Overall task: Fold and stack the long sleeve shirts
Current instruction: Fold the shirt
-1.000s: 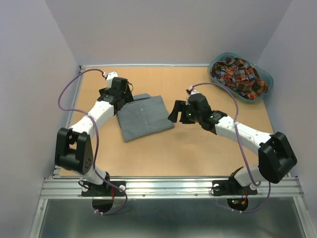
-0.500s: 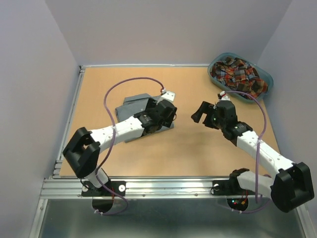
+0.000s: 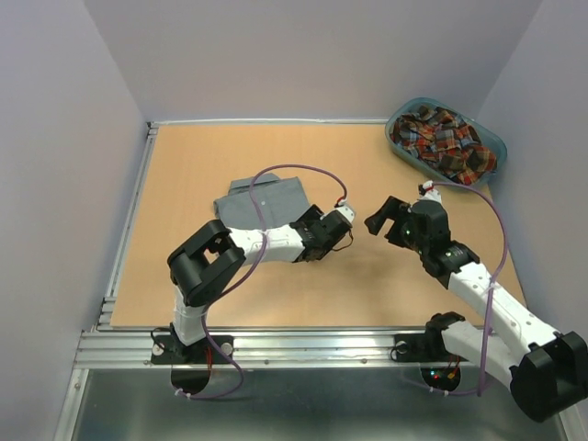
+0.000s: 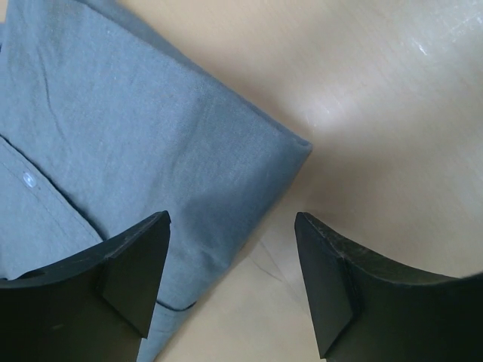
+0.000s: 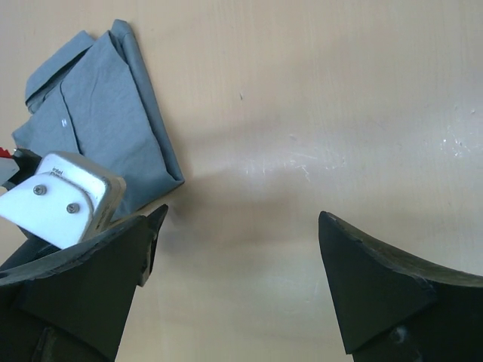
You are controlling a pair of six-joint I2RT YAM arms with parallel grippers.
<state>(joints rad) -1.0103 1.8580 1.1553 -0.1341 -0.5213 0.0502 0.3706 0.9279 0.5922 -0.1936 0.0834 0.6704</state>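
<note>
in the overhead view the left arm (image 3: 266,241) lies across the near right corner of the grey shirt (image 3: 262,197) and hides that part. the plaid shirt (image 3: 441,138) is bunched in the basket (image 3: 502,147), so only its top folds show. from the left wrist, the grey shirt runs off the top and left edges, and the left hand (image 4: 232,222) is cut off at the bottom. from the right wrist, a white camera housing (image 5: 64,200) and one finger of the right hand (image 5: 241,219) cover the shirt's lower end.
</note>
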